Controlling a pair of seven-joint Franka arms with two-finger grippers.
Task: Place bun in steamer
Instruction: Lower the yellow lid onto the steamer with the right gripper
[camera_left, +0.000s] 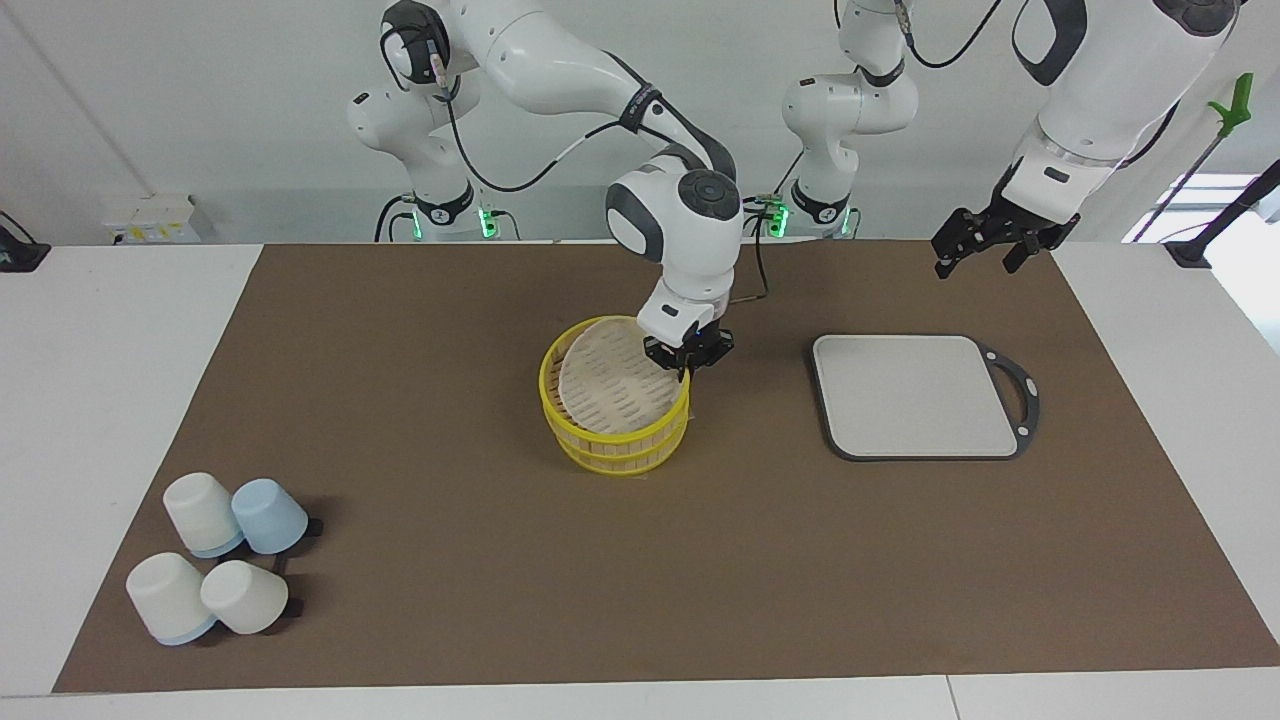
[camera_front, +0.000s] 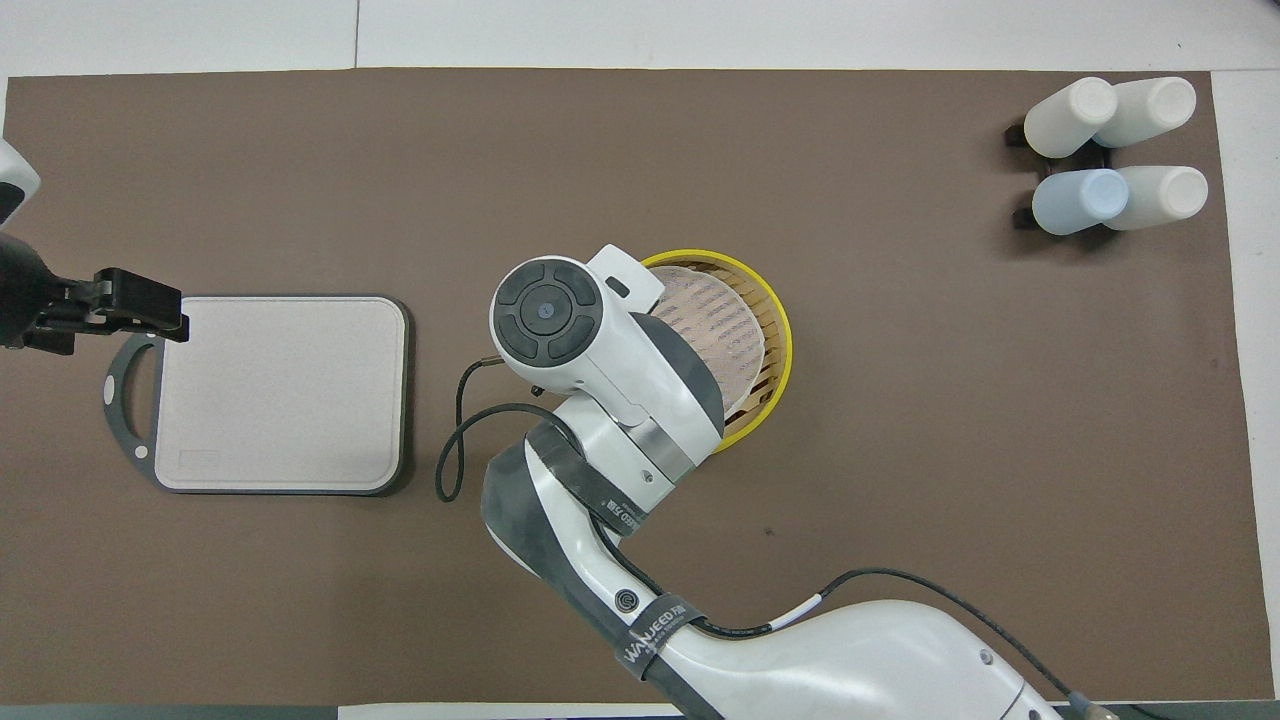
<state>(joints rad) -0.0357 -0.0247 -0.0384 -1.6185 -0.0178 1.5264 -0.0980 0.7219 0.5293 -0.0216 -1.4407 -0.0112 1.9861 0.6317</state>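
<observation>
The steamer (camera_left: 615, 455) (camera_front: 778, 325), a two-tier basket with yellow rims, stands mid-mat. Its pale slotted lid (camera_left: 608, 382) (camera_front: 715, 318) lies tilted in the top tier, raised on the side toward the left arm's end of the table. My right gripper (camera_left: 686, 366) is shut on that raised edge of the lid. In the overhead view the right arm's wrist covers the gripper. My left gripper (camera_left: 975, 262) (camera_front: 176, 312) hangs open and holds nothing, up in the air over the handle end of the grey board (camera_left: 915, 395) (camera_front: 280, 390). The bun is out of view.
The flat grey board with a dark rim and handle lies toward the left arm's end of the table. Several white and pale-blue cups (camera_left: 220, 565) (camera_front: 1110, 150) lie grouped at the mat's corner toward the right arm's end, farther from the robots than the steamer.
</observation>
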